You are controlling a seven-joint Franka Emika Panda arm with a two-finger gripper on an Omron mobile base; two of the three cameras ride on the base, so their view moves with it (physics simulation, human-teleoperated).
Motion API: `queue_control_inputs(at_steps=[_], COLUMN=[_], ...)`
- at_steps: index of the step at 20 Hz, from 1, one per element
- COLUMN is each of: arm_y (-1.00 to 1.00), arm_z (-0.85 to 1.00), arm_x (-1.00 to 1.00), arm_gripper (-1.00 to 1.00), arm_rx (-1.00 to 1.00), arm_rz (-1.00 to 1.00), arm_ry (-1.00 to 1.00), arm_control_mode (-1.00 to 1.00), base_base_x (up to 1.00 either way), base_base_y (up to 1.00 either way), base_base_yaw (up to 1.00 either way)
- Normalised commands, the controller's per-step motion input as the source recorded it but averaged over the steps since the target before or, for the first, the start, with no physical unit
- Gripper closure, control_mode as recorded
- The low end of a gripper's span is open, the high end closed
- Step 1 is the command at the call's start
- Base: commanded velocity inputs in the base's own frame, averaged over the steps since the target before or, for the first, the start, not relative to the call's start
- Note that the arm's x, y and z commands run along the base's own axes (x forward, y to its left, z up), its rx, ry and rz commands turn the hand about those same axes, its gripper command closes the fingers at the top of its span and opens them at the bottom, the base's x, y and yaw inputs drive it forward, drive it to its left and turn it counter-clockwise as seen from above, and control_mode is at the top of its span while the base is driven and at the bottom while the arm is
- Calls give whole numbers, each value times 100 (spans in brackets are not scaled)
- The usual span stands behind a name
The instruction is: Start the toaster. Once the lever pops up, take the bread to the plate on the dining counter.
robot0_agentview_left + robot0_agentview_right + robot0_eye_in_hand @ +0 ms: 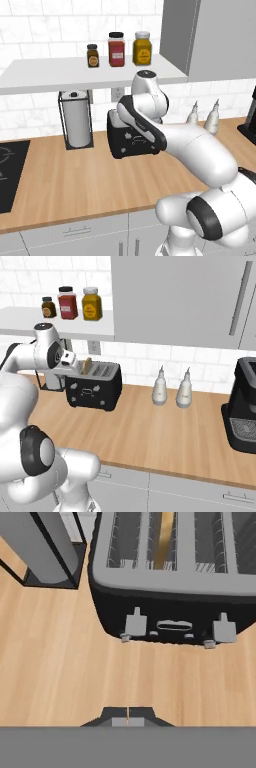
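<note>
With the claw [128, 722] shut and empty at the hand view's bottom, the toaster [175, 587] (bread [163, 539] slotted, upper centre) is best started by pressing squarely on a front lever [135, 623].

jars [116, 49]: labels on all three, too blurred to read; no words or numbers made out
toaster [94, 387]: small white marks on the front, no legible letters or figures; in the hand view, only plain grey levers and a slot-shaped mark
coffee machine [243, 406]: no readable brand or sign
outlet [117, 93]: blank plate, no writing
hob [10, 172]: thin pale lines, no readable signs
</note>
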Motion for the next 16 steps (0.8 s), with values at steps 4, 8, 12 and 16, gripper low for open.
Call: queue_control_inputs(at_steps=[4,8,12,16], arm_y=[0,0,0,0], arm_z=[-25,-28,-27,-25], arm_x=[26,23,22,21], arm_gripper=[100,100,100,100], arm_rx=[-2,-1,0,-1], arm_rz=[0,0,0,0], arm_ry=[0,0,0,0], arm_control_mode=[-100,-100,-100,-100], base_base_x=[0,0,0,0], base_base_y=[0,0,0,0], base_base_yaw=[0,0,0,0])
